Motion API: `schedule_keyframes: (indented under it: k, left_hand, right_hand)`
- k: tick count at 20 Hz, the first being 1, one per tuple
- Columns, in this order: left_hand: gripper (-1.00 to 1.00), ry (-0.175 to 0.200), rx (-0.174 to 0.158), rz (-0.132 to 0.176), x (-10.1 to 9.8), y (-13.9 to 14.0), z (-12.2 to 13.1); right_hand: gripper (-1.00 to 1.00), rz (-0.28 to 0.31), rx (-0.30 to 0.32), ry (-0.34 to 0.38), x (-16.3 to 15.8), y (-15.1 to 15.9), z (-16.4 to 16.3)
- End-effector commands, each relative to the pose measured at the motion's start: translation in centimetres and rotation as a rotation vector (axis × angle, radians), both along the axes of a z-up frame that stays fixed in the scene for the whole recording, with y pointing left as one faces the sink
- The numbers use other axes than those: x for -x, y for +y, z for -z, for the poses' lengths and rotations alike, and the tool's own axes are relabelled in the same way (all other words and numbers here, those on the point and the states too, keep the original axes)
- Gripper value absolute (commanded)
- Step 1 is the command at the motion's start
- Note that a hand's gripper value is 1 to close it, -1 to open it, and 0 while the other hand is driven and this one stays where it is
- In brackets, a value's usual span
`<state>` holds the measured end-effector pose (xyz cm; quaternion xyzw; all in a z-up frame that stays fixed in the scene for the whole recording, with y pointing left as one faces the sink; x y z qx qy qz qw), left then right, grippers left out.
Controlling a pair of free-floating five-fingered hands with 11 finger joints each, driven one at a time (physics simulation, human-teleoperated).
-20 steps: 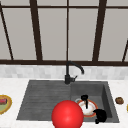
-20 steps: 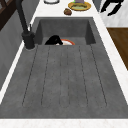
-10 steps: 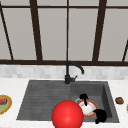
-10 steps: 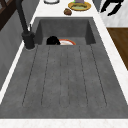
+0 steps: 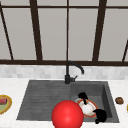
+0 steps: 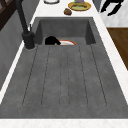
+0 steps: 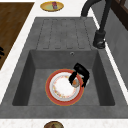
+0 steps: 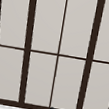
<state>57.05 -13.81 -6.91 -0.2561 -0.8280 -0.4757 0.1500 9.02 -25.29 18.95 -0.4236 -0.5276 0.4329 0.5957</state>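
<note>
A white plate with a red rim (image 5: 87,108) lies flat on the floor of the sink basin (image 7: 37,62). My left hand (image 5: 83,96) reaches down onto the plate's back edge, on the faucet side. Its fingers and thumb straddle a small brownish round item near the rim (image 7: 78,73). From the left side the same hand (image 6: 51,40) peeks over the basin's edge beside the plate (image 6: 67,42). My right hand (image 5: 100,115) hangs in the air at the sink's front edge with relaxed fingers pointing down, and it appears again off the counter (image 6: 111,6). A big red ball (image 5: 67,115) sits low in the front view.
A black faucet (image 5: 68,75) stands behind the sink, and a ribbed drainboard (image 6: 65,75) lies left of the basin. A yellow plate with food (image 7: 52,6) is on the left counter. A brown round item (image 5: 119,100) and another yellow plate (image 6: 79,5) are on the right.
The left hand has settled slightly lower on the plate's back rim. The right hand and the red ball have not moved.
</note>
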Motion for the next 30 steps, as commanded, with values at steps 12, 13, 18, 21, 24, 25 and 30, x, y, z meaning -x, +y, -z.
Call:
schedule_keyframes:
  k: [12, 13, 18, 21, 24, 25, 30]
  left_hand:
    - [1.0, 0.08, 0.387, 0.017, -0.1, 1.4, -2.5]
    - [1.0, 0.086, 0.407, 0.022, -0.1, 0.9, -2.4]
    - [-1.0, 0.118, 0.45, 0.022, -0.5, 1.0, -1.4]
    - [-1.0, 0.113, 0.446, 0.042, -0.5, 1.0, -0.4]
    - [-1.0, 0.091, 0.434, 0.044, -0.8, 1.1, -0.5]
    - [-1.0, 0.1, 0.455, 0.038, -1.2, 2.4, -1.4]
    - [-1.0, 0.09, 0.439, 0.04, -0.6, 5.5, -1.4]
  right_hand:
    - [0.0, 0.0, 0.0, 0.0, 0.0, 0.0, 0.0]
    - [0.0, 0.0, 0.0, 0.0, 0.0, 0.0, 0.0]
    - [0.0, 0.0, 0.0, 0.0, 0.0, 0.0, 0.0]
    - [0.0, 0.0, 0.0, 0.0, 0.0, 0.0, 0.0]
    - [0.0, 0.0, 0.0, 0.0, 0.0, 0.0, 0.0]
    - [0.0, 0.0, 0.0, 0.0, 0.0, 0.0, 0.0]
    - [0.0, 0.0, 0.0, 0.0, 0.0, 0.0, 0.0]
